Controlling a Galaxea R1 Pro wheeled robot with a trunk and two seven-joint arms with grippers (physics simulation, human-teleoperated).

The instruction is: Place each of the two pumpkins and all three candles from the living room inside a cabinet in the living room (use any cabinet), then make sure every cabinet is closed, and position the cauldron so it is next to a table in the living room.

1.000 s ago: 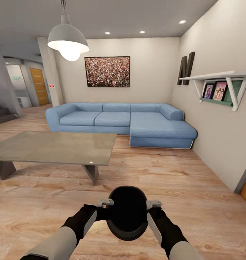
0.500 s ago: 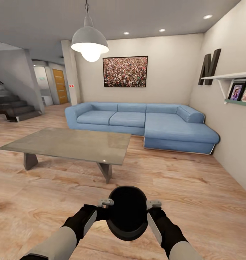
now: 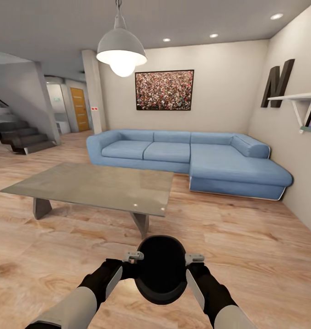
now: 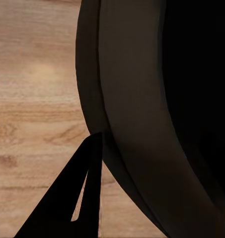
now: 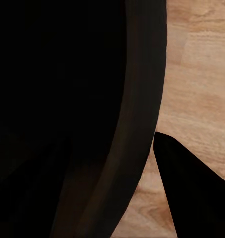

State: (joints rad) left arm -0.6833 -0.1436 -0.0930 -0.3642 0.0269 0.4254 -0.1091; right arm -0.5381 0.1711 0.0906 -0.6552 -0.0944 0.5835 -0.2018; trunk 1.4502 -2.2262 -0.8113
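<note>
A light wood plank floor [image 3: 247, 256] carries a blue corner sofa [image 3: 192, 157] and a low glassy-topped table [image 3: 96, 187] with grey slanted legs. Short of the table's near right corner, the matte black round cauldron [image 3: 161, 269] hangs above the floor, clamped at its rim between the left gripper [image 3: 131, 257] and right gripper [image 3: 193, 259].

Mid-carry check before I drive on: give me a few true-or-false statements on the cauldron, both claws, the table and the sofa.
1. The cauldron is held between the left claw and right claw. True.
2. The cauldron rests on the table. False: it is held above the floor, short of the table.
3. The sofa is blue. True.
4. Candles stand on the table. False: its top is bare.
</note>
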